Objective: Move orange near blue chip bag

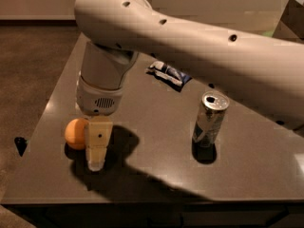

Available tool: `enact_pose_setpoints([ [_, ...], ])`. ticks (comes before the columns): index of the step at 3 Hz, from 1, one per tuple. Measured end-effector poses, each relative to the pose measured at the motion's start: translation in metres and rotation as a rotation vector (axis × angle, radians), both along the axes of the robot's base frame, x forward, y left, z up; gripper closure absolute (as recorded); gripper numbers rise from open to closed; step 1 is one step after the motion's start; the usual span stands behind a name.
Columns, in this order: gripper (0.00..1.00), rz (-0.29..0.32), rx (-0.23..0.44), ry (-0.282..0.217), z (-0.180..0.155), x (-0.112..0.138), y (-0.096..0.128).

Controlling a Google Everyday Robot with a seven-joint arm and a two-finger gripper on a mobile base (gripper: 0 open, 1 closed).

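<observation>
Arm [199,46] reached in from the right, wrist vertical, gripper [96,163] pointing down; how wide it stood could not be told. The orange [75,133] sat just left of it, the blue chip bag [168,73] well apart, beyond and right.

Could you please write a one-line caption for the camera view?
The gripper low beside the orange, front left on the table; blue chip bag farther back, can upright.

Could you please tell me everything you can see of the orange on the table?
The orange is small, round, smooth and matte, seemingly whole. It rests on the dark table near the corner at the lower left of the view. The gripper hangs right beside it, hiding its right edge; contact cannot be judged.
</observation>
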State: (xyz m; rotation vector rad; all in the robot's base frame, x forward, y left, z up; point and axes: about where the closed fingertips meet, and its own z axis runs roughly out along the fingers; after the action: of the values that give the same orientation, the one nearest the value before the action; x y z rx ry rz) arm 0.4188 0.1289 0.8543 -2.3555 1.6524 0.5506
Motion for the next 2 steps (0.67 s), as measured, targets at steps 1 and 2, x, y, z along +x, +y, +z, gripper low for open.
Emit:
enact_pose_setpoints([
  [1, 0.18, 0.015, 0.03, 0.005, 0.0, 0.0, 0.014],
  [2, 0.42, 0.026, 0.055, 0.012, 0.002, 0.0, 0.026],
])
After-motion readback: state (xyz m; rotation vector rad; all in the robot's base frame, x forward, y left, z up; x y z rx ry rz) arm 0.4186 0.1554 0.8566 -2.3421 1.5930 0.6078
